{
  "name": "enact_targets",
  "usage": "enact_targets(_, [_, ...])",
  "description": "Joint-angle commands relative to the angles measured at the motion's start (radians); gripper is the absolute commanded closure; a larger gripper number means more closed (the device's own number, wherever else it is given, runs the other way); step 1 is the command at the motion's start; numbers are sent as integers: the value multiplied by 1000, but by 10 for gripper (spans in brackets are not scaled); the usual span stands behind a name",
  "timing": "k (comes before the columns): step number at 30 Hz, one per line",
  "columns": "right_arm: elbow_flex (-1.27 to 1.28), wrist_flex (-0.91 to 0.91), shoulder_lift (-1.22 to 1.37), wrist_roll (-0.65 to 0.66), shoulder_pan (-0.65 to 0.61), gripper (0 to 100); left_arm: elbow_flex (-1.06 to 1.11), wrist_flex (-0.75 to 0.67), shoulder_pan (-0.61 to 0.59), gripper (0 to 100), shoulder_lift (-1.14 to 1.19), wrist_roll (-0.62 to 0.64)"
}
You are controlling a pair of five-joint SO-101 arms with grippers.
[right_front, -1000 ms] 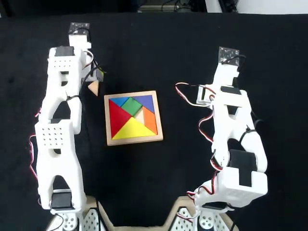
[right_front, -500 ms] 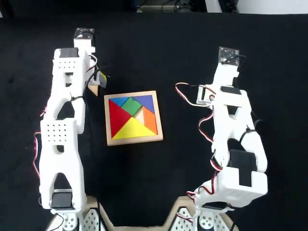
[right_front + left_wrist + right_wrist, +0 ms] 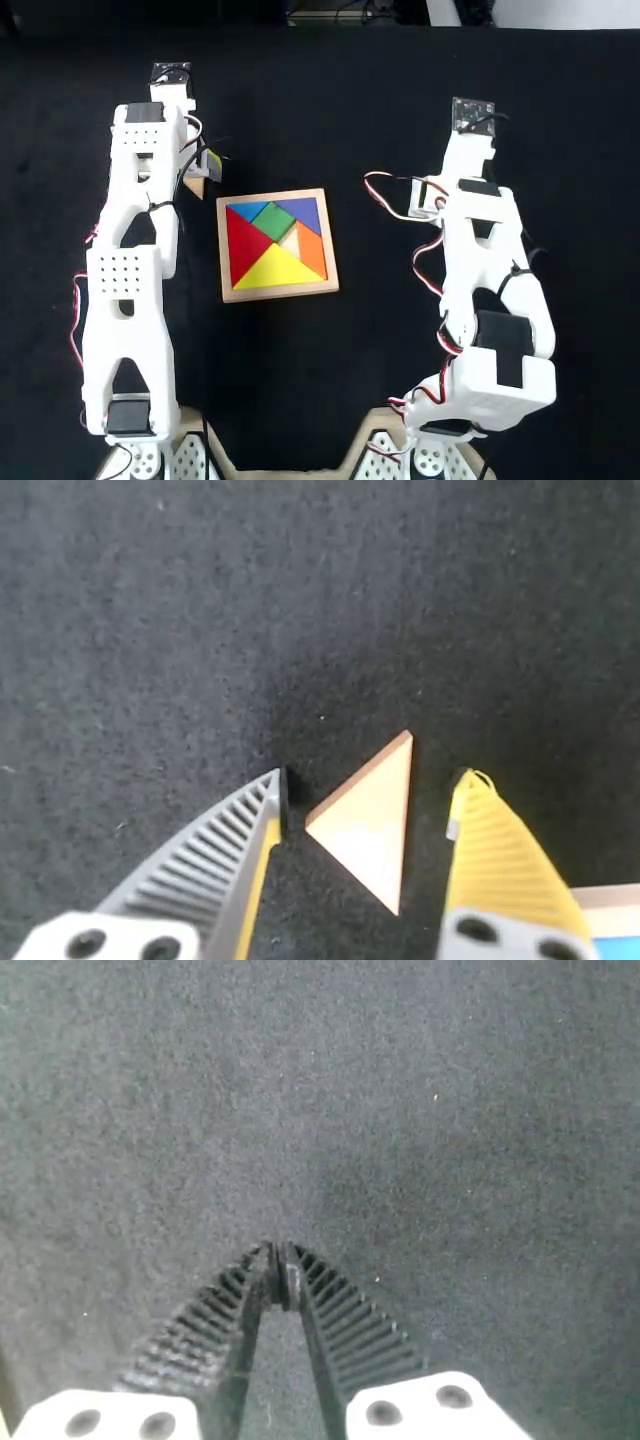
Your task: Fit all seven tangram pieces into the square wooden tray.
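Left wrist view: my left tool (image 3: 370, 780) is down at the black bench (image 3: 200, 600) with its two fingers spread wide. One finger stands on each side of a small pale wooden triangle (image 3: 368, 830) that lies flat on the cloth. Neither finger looks to be pressing on it yet, so I judge this the moment before the squeeze, with the jaws straddling the piece to catch two of its edges.

In the high view the triangle (image 3: 194, 185) sits just off the tray's far left corner, apart from the rim. The square wooden tray (image 3: 280, 293) lies near the middle of the bench and holds six coloured pieces. One pale triangular gap (image 3: 290, 238) is left among them, between the green, orange and yellow pieces; I take it as the seat for this last piece.

In the right wrist view my right tool (image 3: 278, 1260) is pinched closed on nothing over bare cloth. It sits well away from the tray toward the right edge, and I judge it parked clear of the left arm's work.
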Motion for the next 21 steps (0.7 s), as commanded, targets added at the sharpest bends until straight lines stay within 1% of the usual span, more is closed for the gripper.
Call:
enact_targets(1, [-47,-12,-2,9,-15,987,-36,-8,4,738,-5,9])
enact_targets(7, [-47,-12,-2,11,-15,987,-36,-12,4,838,-3,9])
enact_targets(21, [-47,-15,-2,11,-15,987,-30,-3,2,845,-5,6])
